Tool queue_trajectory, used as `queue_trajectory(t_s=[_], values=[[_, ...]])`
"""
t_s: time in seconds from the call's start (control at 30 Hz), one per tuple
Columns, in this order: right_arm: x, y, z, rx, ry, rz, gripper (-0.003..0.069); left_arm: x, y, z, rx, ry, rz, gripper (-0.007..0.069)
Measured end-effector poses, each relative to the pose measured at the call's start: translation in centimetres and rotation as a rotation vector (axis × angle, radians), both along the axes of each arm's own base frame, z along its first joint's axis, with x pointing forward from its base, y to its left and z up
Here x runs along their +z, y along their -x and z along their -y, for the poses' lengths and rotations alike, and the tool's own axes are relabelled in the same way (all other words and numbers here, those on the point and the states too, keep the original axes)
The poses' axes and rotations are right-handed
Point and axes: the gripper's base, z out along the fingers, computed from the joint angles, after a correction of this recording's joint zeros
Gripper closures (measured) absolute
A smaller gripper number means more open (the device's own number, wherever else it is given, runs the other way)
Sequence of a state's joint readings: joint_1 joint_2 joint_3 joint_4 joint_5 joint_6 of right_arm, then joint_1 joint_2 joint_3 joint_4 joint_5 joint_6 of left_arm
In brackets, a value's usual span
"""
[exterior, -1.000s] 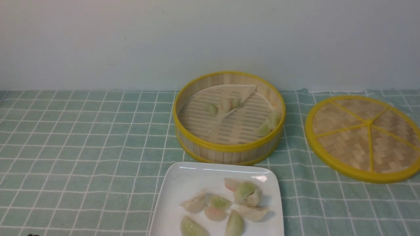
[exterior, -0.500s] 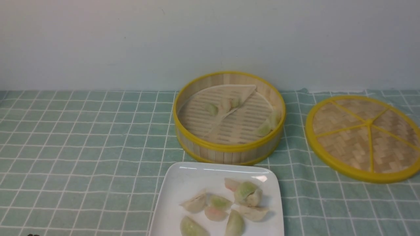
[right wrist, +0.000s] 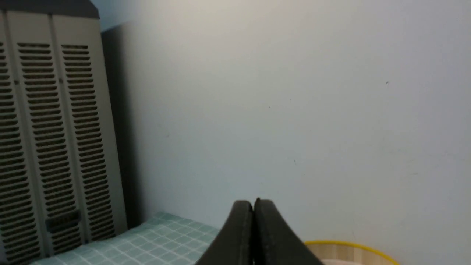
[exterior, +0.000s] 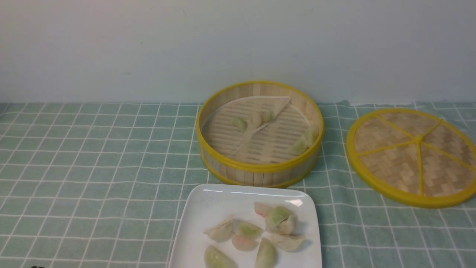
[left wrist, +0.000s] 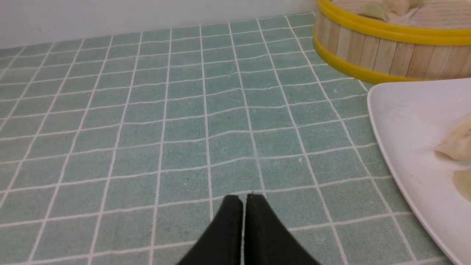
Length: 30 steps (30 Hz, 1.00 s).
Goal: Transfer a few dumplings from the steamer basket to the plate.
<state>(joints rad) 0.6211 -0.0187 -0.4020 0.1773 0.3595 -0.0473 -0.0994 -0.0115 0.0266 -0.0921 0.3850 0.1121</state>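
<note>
the steamer basket (exterior: 259, 134) sits mid-table with the plate (exterior: 208, 208) just in front. most dumplings (exterior: 256, 232) lie clustered on the plate, long axes pointing various ways; a few rest in the basket. the left tool (left wrist: 243, 200) and right tool (right wrist: 254, 204) each have tips pressed together, holding nothing. a green checked cloth (exterior: 93, 167) covers the table; the woven lid (exterior: 412, 156) lies right, before a pale wall (exterior: 148, 44).

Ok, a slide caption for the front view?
Pale crescent dumplings on glossy white square plate, a few left in round yellow-rimmed bamboo steamer basket.
</note>
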Motion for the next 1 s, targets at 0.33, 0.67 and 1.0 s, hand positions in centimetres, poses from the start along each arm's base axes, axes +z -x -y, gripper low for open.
queue_trajectory(t_s=[0.33, 0.67, 1.0], values=[[-7.2, -3.3, 0.0, -0.447, 0.138, -0.196, 0.0673, 0.0, 0.0, 0.0, 0.0, 0.0, 0.0, 0.0631], [-13.8, -4.5, 1.4, -0.729, 0.207, -0.424, 0.0673, 0.0, 0.0, 0.0, 0.0, 0.0, 0.001, 0.0631], [-13.8, -4.5, 1.3, -0.698, 0.22, -0.418, 0.0673, 0.0, 0.0, 0.0, 0.0, 0.0, 0.001, 0.0631]])
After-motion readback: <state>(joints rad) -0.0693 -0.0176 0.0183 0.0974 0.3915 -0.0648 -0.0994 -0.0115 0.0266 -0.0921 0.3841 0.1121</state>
